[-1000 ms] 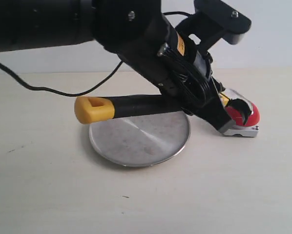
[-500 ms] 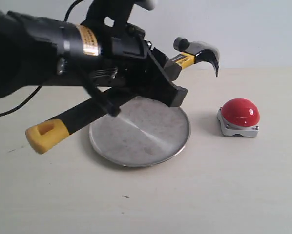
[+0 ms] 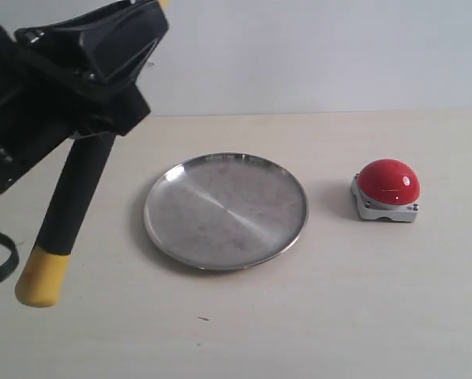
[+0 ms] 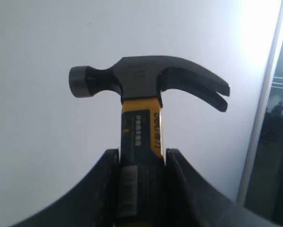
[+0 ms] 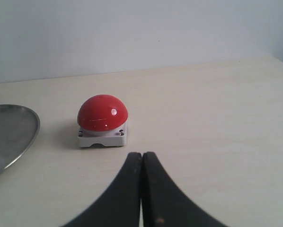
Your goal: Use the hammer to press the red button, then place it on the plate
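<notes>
A second earlier your left tool (image 3: pixel 100 118) had the claw hammer (image 3: pixel 70 205) stretched across the steel plate (image 3: pixel 220 209) with its head down at the red button (image 3: pixel 387 181); half a second later it had lifted clear above the plate; at this moment the arm had swung back to the far left, the handle pointed steeply down and its yellow end hung low over the worktop (image 3: pixel 339 316), left of the plate and apart from it; whether it touched the worktop could not be told.

In the left wrist view that tool (image 4: pixel 141 161) was clamped on the hammer (image 4: pixel 141 85) just below the head; your right tool (image 5: pixel 141 158) had its fingertips pressed together on nothing, well short of the button (image 5: pixel 102 112).

The press looked finished, judging by the retreat; the placing was not done, since the plate lay bare, and you would have to carry the hammer back right.

Counted: one hammer, one button, one plate, two tools.
</notes>
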`<state>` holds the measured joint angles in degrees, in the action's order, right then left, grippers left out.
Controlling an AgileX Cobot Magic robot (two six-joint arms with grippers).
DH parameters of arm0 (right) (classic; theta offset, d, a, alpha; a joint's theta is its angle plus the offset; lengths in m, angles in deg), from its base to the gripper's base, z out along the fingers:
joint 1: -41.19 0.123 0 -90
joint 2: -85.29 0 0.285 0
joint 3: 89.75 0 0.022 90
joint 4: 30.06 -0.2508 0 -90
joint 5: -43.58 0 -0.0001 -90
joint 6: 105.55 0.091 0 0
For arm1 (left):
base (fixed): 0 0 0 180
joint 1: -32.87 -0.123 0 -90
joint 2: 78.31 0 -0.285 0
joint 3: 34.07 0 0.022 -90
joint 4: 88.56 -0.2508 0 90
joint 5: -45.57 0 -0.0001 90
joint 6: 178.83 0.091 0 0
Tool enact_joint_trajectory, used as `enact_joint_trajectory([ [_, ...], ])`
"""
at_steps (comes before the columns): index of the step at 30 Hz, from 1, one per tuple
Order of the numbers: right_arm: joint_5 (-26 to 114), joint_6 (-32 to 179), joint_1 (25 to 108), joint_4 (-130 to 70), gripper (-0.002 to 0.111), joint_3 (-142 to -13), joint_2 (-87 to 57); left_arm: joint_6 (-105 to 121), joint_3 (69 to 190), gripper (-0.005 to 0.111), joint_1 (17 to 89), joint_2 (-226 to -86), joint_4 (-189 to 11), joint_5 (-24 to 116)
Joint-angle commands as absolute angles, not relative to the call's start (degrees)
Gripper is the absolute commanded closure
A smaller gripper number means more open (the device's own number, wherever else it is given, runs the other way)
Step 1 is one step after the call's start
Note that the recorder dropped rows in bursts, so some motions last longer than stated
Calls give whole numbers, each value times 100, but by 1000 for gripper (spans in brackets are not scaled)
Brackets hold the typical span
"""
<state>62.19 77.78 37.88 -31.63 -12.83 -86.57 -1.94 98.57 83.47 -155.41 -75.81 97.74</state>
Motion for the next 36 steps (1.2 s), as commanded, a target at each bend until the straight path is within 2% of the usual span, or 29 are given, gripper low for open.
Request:
enact_joint_trajectory([
  [1,6128,7760,3757,-3164,108,-1254,-8692,-425,9474,107,8331,-15337,-7457,11091],
  [3,6128,7760,3757,-3144,108,-1254,-8692,-691,9288,107,8331,-15298,-7493,11553],
  [10,5247,7731,3757,-2893,108,-1254,-8692,-810,8861,107,8331,-15101,-7459,11553],
  [21,3977,7774,3757,-3311,108,-1254,-8692,-626,8823,107,8331,-15088,-7447,11553],
  [29,3311,9912,3757,-4499,108,-1254,-8692,-642,8823,107,8331,-15088,-7410,11553],
  [32,3252,10708,3757,-3978,108,-1254,-8692,-676,8823,107,8331,-15088,-7410,11553],
  [36,2920,11833,3757,-1862,108,-1306,-8692,-676,8823,107,8331,-15088,-7410,11553],
])
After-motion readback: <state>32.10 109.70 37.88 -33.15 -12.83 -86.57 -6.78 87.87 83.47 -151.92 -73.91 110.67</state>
